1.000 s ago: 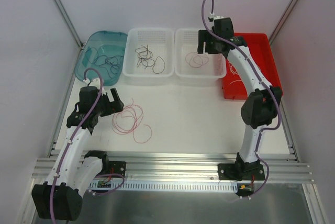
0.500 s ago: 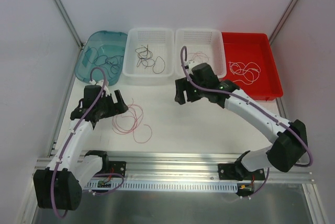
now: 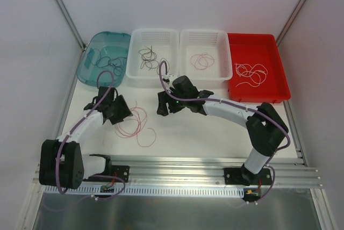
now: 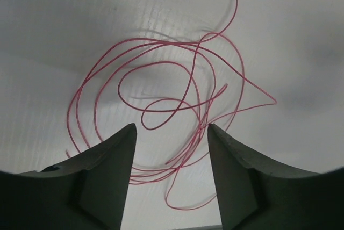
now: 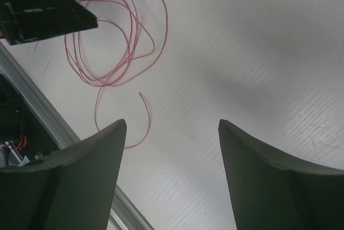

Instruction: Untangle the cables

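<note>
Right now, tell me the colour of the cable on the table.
The cable is pinkish red; clearest in left wrist view.

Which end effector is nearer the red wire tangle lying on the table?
Left. The left end effector hovers over the left edge of the red wire tangle; the right end effector is off to its right, clearly apart from it.

The loose cable coil (image 3: 134, 122) lies on the table (image 3: 215, 133), just in front of the left gripper (image 3: 119, 113) and off to the left of the right gripper (image 3: 164, 103), between the two. Well behind both grippers, four containers stand side by side along the table's far edge. The tub (image 3: 110, 34) is behind the left gripper. The first basket (image 3: 155, 30) is behind the right gripper, the second basket (image 3: 206, 31) to its right, and the tray (image 3: 252, 44) farthest right. Cables (image 3: 153, 58) lie in each.
</note>
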